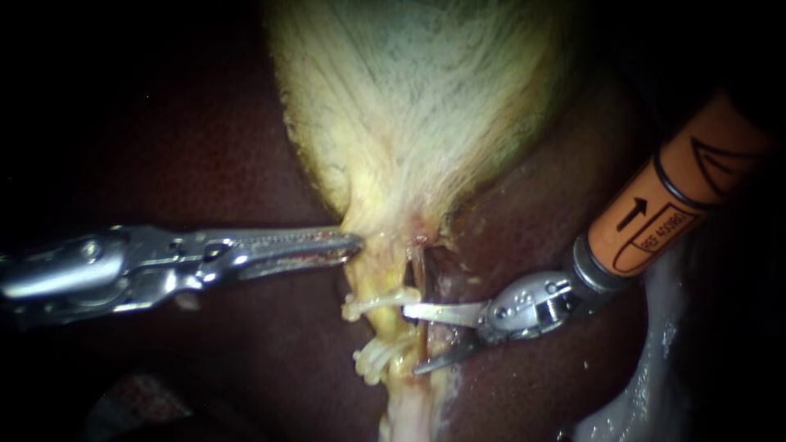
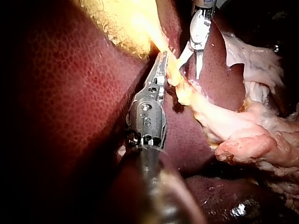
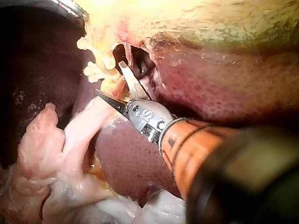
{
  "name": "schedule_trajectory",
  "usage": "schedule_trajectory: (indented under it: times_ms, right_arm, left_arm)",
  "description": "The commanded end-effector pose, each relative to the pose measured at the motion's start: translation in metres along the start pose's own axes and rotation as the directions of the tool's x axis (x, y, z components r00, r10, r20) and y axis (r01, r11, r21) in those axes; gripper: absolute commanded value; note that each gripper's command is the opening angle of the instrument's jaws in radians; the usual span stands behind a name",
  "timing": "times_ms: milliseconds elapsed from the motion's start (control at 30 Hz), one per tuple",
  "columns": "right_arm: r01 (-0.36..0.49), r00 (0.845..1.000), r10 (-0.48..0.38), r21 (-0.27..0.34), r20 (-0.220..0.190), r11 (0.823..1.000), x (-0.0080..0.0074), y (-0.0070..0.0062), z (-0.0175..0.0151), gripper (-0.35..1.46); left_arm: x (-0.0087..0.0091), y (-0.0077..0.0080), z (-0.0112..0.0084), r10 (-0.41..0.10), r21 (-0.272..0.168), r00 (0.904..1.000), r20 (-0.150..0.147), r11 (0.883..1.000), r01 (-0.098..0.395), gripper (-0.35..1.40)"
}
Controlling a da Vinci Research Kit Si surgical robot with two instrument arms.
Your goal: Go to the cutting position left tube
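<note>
The pale yellow gallbladder (image 1: 417,98) narrows to a neck over the dark red liver (image 1: 205,147). Below the neck runs the left tube (image 1: 399,334), yellowish, with one white clip (image 1: 375,303) above and another white clip (image 1: 375,360) below. My left instrument (image 1: 354,243) is shut on the gallbladder's neck. My right instrument (image 1: 412,340), with an orange shaft, holds its two blades open. Their tips reach the tube's right side, one blade by each clip. The right wrist view shows the open blades (image 3: 108,77) at the tube beside the clips (image 3: 91,72).
A thinner reddish tube (image 1: 422,327) runs just right of the clipped one, under the blades. Pale loose fatty tissue (image 1: 647,368) lies beside the right instrument's shaft and spreads ahead of the blades (image 3: 42,154). Liver (image 2: 70,93) surrounds both instruments.
</note>
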Motion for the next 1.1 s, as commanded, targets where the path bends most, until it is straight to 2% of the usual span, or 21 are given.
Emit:
schedule_trajectory:
  times_ms: [33, 133, 300, 600, 800, 967, 1100]
  right_arm:
    - [-0.001, 1.0, 0.001, 0.0, 0.0, 1.0, 0.0001, -0.0001, 0.0003, 1.38]
    - [-0.002, 1.0, 0.002, 0.007, 0.002, 1.0, 0.0005, -0.0001, 0.0009, 1.38]
    - [-0.01, 1.0, 0.011, 0.042, -0.023, 0.999, 0.0012, -0.0008, 0.0024, 1.38]
    - [0.003, 0.994, 0.01, 0.125, -0.106, 0.992, 0.0031, -0.0025, 0.0046, 1.37]
    - [0.0, 0.993, 0.015, 0.125, -0.119, 0.992, 0.0039, -0.0021, 0.0058, 1.37]
    - [-0.069, 0.989, 0.084, 0.124, -0.123, 0.99, 0.004, -0.0012, 0.0069, 1.37]
    - [-0.196, 0.971, 0.212, 0.134, -0.114, 0.971, 0.004, -0.0012, 0.007, 1.37]
  left_arm:
    - [-0.0001, -0.0002, 0.0, 0.002, 0.003, 1.0, 0.0, 1.0, -0.002, -0.03]
    - [-0.0001, -0.0004, 0.0001, 0.002, 0.002, 1.0, 0.0, 1.0, -0.002, -0.03]
    - [0.0002, 0.0, 0.0004, 0.003, 0.004, 1.0, 0.0, 1.0, -0.003, -0.03]
    - [0.0005, 0.0014, 0.0007, 0.001, 0.007, 1.0, 0.0, 1.0, -0.001, -0.03]
    - [0.0007, 0.0018, 0.0009, 0.001, 0.007, 1.0, 0.0, 1.0, -0.001, -0.03]
    - [0.0005, 0.0015, 0.0009, 0.001, 0.006, 1.0, 0.0, 1.0, -0.001, -0.03]
    - [0.0005, 0.0014, 0.0008, 0.001, 0.005, 1.0, 0.0, 1.0, -0.001, -0.03]
